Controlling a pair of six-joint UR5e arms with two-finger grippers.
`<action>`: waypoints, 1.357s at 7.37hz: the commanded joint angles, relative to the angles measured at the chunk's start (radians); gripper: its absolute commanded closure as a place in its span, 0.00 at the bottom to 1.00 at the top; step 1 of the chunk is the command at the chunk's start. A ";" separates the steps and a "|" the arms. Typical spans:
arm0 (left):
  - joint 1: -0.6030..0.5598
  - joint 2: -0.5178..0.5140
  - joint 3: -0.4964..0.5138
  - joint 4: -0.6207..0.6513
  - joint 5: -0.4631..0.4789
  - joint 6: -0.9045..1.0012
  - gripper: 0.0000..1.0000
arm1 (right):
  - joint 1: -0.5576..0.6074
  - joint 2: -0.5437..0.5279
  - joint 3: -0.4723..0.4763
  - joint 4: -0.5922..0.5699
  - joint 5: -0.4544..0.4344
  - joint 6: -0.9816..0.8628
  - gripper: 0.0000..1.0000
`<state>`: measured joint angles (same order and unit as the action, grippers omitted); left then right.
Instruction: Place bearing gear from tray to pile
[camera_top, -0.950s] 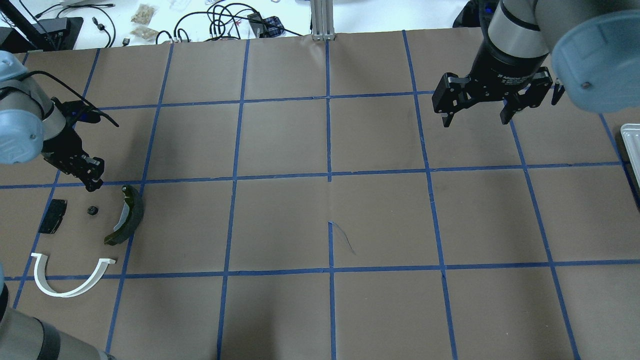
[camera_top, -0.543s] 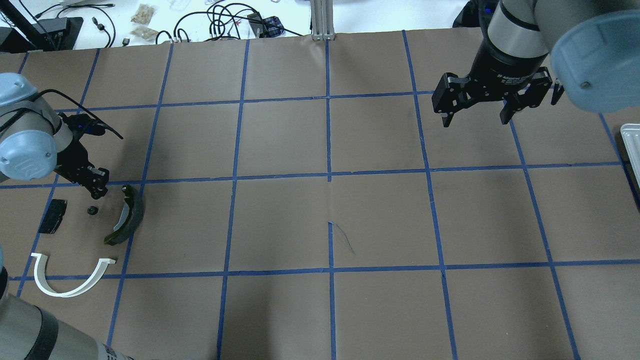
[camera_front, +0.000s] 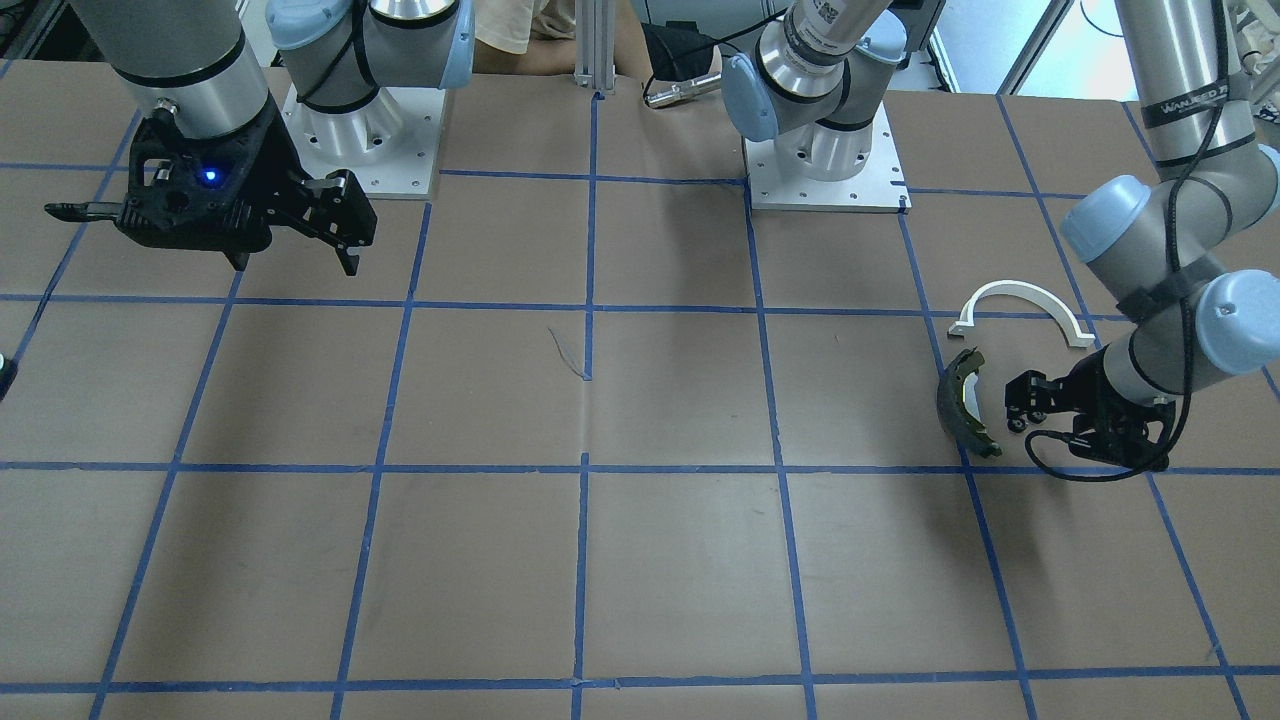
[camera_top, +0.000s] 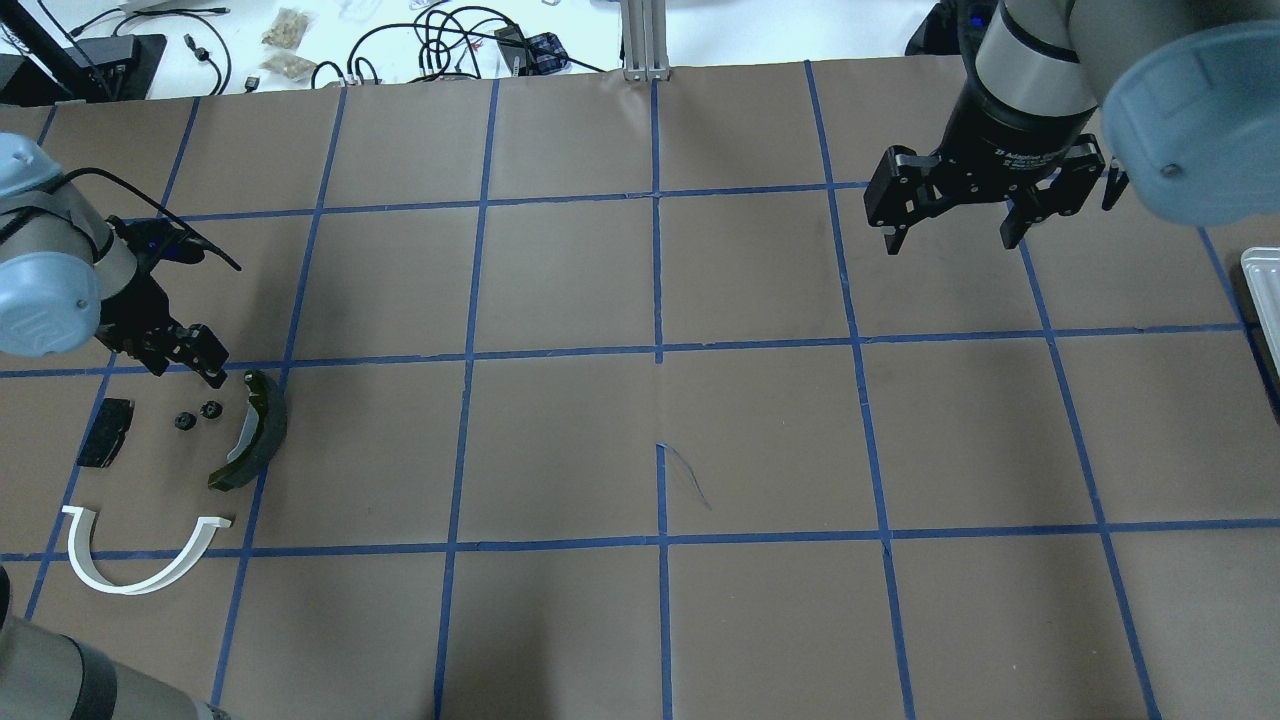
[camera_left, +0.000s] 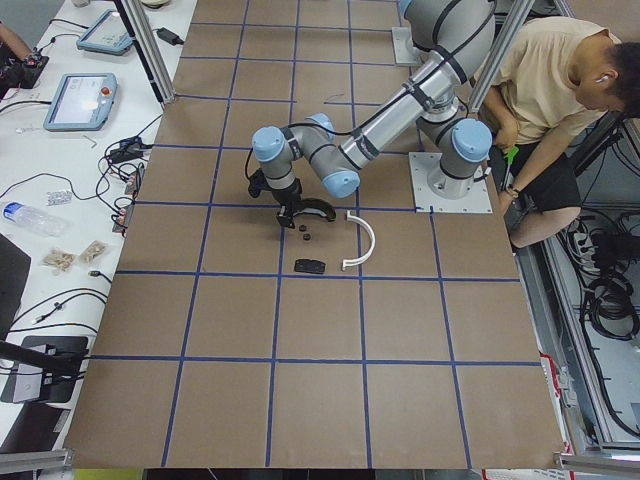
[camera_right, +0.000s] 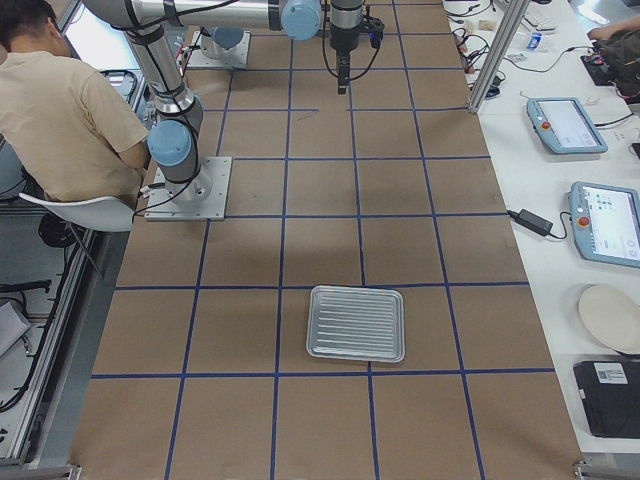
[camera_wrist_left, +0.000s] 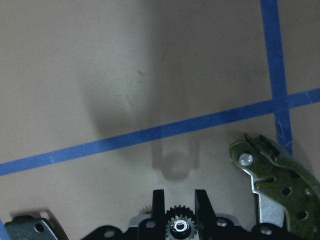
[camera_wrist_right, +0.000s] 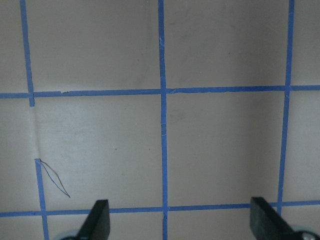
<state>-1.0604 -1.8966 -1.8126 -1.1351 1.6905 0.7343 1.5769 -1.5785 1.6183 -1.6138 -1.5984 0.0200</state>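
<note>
Overall, the table (camera_top: 560, 620), papered brown with a blue tape grid, fills every view. The silver tray (camera_right: 355, 323) lies at the lower centre of the right side view. At the upper right of the overhead view, the right end effector (camera_top: 952, 243) hangs with its fingers spread wide.

At the left edge of that view, the left end effector (camera_top: 208, 372) points down at the pile (camera_left: 310, 266). The white half-ring arch (camera_top: 125, 588) lies lower left, the brake shoe (camera_top: 268, 430) just right of the fingers, and the black pad (camera_top: 106, 432) further left. A small black part (camera_top: 183, 421) lies between pad and shoe. The left fingers are opening above the bearing gear (camera_wrist_left: 179, 226), close to the table beside the shoe's end.
</note>
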 joint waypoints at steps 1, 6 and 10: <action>-0.056 0.114 0.121 -0.307 -0.076 -0.159 0.00 | 0.000 0.000 0.000 0.000 -0.002 -0.002 0.00; -0.508 0.277 0.227 -0.382 -0.074 -0.715 0.00 | 0.000 0.002 0.000 -0.015 0.006 0.005 0.00; -0.543 0.367 0.222 -0.313 -0.115 -0.725 0.00 | -0.003 0.002 0.000 -0.020 0.005 0.003 0.00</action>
<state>-1.5996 -1.5544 -1.5949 -1.4382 1.5971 0.0111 1.5743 -1.5774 1.6183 -1.6329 -1.5933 0.0231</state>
